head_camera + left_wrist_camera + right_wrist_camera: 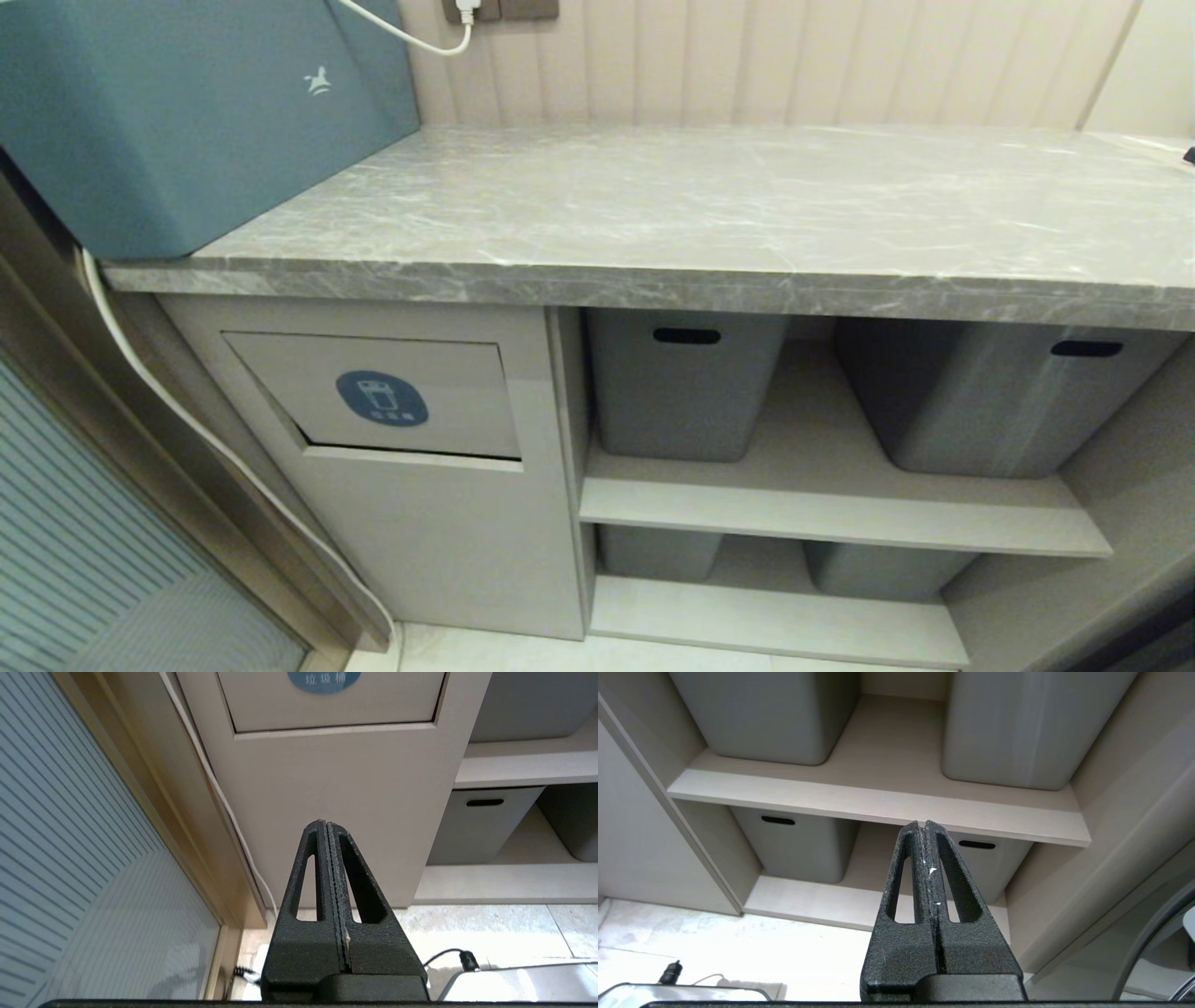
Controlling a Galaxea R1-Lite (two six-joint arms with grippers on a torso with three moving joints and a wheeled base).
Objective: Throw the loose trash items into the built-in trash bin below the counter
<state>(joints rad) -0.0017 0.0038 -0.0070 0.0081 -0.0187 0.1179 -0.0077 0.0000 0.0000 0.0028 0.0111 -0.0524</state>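
Observation:
The built-in trash bin (392, 397) is a beige cabinet front with a flap panel and a round blue sticker, under the left end of the grey marble counter (709, 215). No loose trash items show in any view. Neither arm appears in the head view. My left gripper (325, 823) is shut with nothing in it, low in front of the bin cabinet (336, 788), below the flap. My right gripper (923, 823) is also shut and empty, pointing at the open shelves (878, 802).
A large blue-grey box (177, 112) stands on the counter's left end, its white cable (187, 411) running down beside the cabinet. Grey tubs (686, 383) sit on both shelves. A glass door panel (84, 551) stands at the left.

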